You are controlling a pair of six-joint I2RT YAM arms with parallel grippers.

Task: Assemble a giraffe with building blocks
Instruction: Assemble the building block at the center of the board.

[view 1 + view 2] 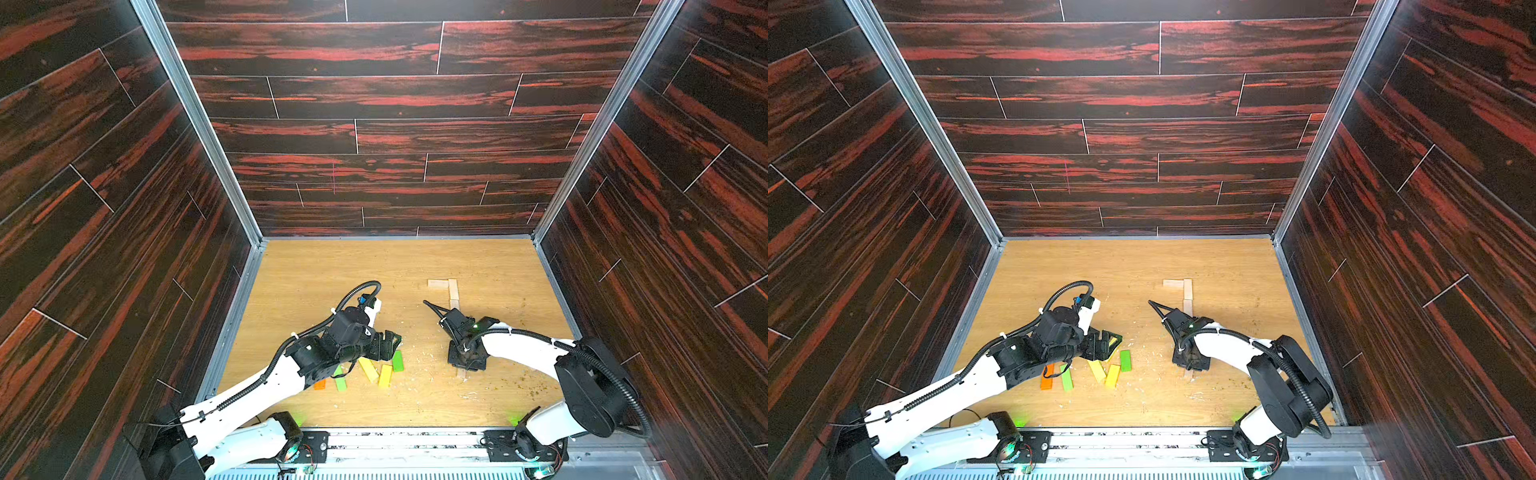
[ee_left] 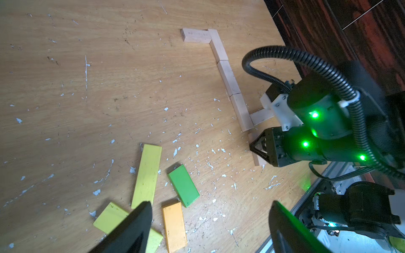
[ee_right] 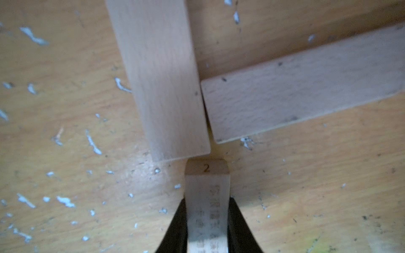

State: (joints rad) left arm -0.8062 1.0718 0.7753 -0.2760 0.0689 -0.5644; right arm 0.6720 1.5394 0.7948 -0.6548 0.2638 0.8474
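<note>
Pale wood fills the right gripper [image 3: 207,210]: its two black fingers [image 3: 175,221] are pinched tight on a printed plank [image 3: 207,175] held on edge. The end marked 2 sits right by the corner where two flat pale planks [image 3: 162,76] meet on the tabletop [image 3: 54,153]. Over the coloured planks [image 2: 146,175] — yellow, green and orange, lying loose and flat — the left gripper [image 2: 210,219] hangs with its jaws spread wide, nothing between them.
</note>
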